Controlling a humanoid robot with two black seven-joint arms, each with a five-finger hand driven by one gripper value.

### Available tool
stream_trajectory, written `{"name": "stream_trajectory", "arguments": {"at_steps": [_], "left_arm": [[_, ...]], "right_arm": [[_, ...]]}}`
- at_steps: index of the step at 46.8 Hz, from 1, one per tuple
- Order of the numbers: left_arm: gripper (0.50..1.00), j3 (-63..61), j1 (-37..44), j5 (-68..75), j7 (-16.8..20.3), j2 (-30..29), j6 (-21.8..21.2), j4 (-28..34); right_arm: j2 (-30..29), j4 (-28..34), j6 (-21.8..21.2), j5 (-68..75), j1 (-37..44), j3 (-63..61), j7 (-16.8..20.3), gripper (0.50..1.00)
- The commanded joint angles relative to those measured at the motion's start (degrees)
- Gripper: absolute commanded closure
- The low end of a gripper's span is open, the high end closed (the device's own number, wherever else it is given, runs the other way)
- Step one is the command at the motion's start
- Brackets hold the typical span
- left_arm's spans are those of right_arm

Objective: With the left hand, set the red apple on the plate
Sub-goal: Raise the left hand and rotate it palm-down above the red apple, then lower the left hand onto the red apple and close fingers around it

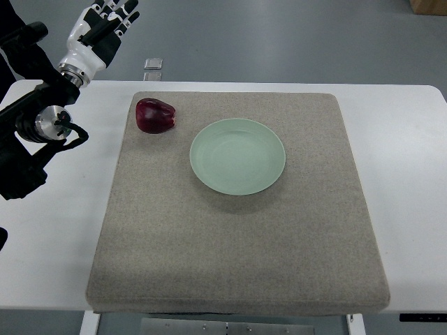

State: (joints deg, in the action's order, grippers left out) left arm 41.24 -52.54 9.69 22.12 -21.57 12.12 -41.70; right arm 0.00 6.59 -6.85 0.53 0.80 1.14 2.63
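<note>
A firm, smooth red apple [155, 115] sits near the bench's [405, 139] far-left corner beside a plate [237, 156], best cupped around its sides; the left hand [105, 24] hovers empty, fingers relaxed.

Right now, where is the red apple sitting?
In the top view the red apple lies on the grey mat near its far left corner, just left of the empty green plate and not touching it.

**No readable text anywhere**

Looked it over, can't make out any writing. The plate [237, 156] is plain, the mat [237, 244] under it has no label, and the apple [155, 115] left of the plate carries no sticker.
</note>
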Motion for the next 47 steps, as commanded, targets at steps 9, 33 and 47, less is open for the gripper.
{"name": "stream_trajectory", "arguments": {"at_steps": [9,33,47], "left_arm": [[0.5,-2.74,-1.42,10.79,0.73,-4.26,-2.19,-5.24],[0.5,-37.1,-16.62,13.16,-0.32,-8.14,-6.4,-4.36],[0.5,-41.68,-18.12,30.73,-7.79,-8.05,-10.54,-4.36]], "right_arm": [[0.0,0.0,0.0,0.0,0.08,0.0,0.0,0.57],[0.0,0.0,0.0,0.0,0.0,0.0,0.0,0.57],[0.0,0.0,0.0,0.0,0.0,0.0,0.0,0.57]]}}
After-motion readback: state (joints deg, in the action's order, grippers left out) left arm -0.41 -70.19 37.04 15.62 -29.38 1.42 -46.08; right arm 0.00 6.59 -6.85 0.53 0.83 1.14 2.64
